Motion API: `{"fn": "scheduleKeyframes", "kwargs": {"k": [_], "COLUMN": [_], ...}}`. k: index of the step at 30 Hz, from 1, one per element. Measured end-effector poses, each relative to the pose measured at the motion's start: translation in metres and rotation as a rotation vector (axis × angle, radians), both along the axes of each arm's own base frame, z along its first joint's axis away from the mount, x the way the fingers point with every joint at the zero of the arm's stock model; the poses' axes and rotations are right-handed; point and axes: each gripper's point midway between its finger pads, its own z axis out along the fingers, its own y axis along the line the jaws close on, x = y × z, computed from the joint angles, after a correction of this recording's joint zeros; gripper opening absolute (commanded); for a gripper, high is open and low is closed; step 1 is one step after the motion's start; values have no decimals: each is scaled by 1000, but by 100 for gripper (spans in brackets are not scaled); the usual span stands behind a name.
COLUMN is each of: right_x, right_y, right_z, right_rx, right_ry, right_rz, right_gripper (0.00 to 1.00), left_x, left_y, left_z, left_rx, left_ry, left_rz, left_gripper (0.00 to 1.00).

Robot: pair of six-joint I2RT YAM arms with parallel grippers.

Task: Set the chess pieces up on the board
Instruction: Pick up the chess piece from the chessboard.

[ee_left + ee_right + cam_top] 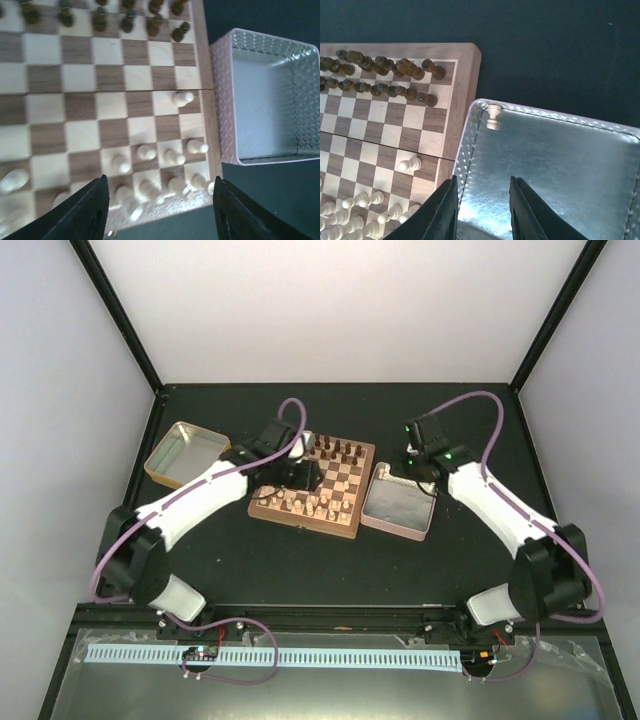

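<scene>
Tan pawn (493,116): sole item in tin (570,165), lodged in the corner at 12 o'clock of right gripper (482,181), jaws apart, empty. Pickup is judged required, then placement on board (467,85).

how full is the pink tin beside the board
Nearly empty: one light pawn sits in a corner of the pink tin; the rest is bare metal.

The board (345,488) is placed mid-table. One tin (400,508) is set just beside its right edge. A second tin (185,452) lies well apart to the left, further back. The chess pieces (146,151) are gathered on the board's near rows. The opposing chessmen (179,33) are lined along the far rows. A lone piece (182,98) is stood nearer mid-board, right side. One pawn (493,116) is found inside the right-hand tin, in the far corner next to the board.
</scene>
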Motion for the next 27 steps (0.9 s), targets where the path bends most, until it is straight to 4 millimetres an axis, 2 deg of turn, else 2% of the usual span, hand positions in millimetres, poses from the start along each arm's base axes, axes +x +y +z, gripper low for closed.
{"fn": "scheduleKeyframes", "kwargs": {"k": [3, 6, 10, 18, 25, 27], "right_x": [-11, -21, -30, -33, -32, -32], "right_y": [-13, -16, -20, -27, -27, -28], "right_z": [2, -5, -20, -30, -27, -27], "right_rx": [44, 67, 75, 74, 85, 86], "right_ry": [-32, -27, -7, 2, -15, -17], "right_rz": [-46, -59, -73, -88, -89, -89], "right_gripper": [29, 29, 29, 29, 29, 29], "left_x": [11, 22, 28, 34, 42, 42], "left_y": [-30, -57, -80, -100, -100, -99], "left_z": [-11, -27, -51, -75, -96, -101], "left_rx": [25, 54, 93, 138, 181, 189], "left_ry": [22, 52, 97, 145, 172, 178], "left_rz": [-61, -105, -143, -167, -138, -133], "left_gripper": [51, 51, 53, 51, 35, 33]}}
